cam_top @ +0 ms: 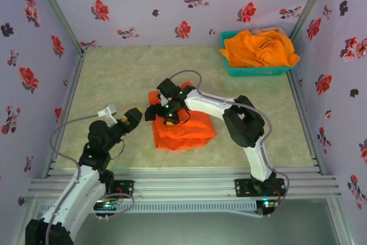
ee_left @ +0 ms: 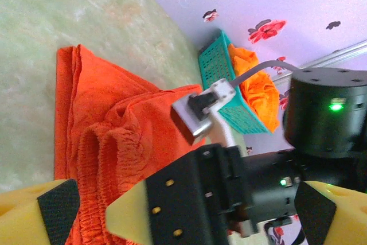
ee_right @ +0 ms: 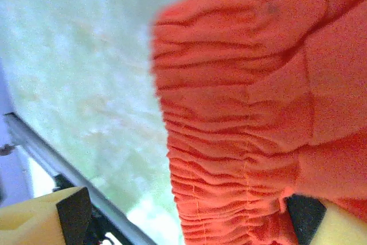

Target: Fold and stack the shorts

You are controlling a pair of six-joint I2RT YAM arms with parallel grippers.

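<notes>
Bright orange shorts point(cam_top: 189, 133) lie folded in a loose bundle on the pale green table, near the middle. My right gripper point(cam_top: 167, 113) hovers over their far left corner. In the right wrist view its fingers point(ee_right: 74, 216) stand wide apart and open, with the gathered waistband point(ee_right: 229, 170) lying between them. My left gripper point(cam_top: 133, 116) is just left of the bundle, open and holding nothing. In the left wrist view, the left gripper point(ee_left: 186, 216) has its yellow fingers point(ee_left: 57, 210) spread either side of the right arm's black gripper body, with the shorts point(ee_left: 114, 130) beyond.
A teal mesh basket point(cam_top: 252, 72) heaped with orange cloth point(cam_top: 261, 47) stands at the far right corner. Flowered walls close in the table on three sides. A metal rail point(cam_top: 183, 182) runs along the near edge. Bare tabletop point(cam_top: 114, 78) stretches to the far left.
</notes>
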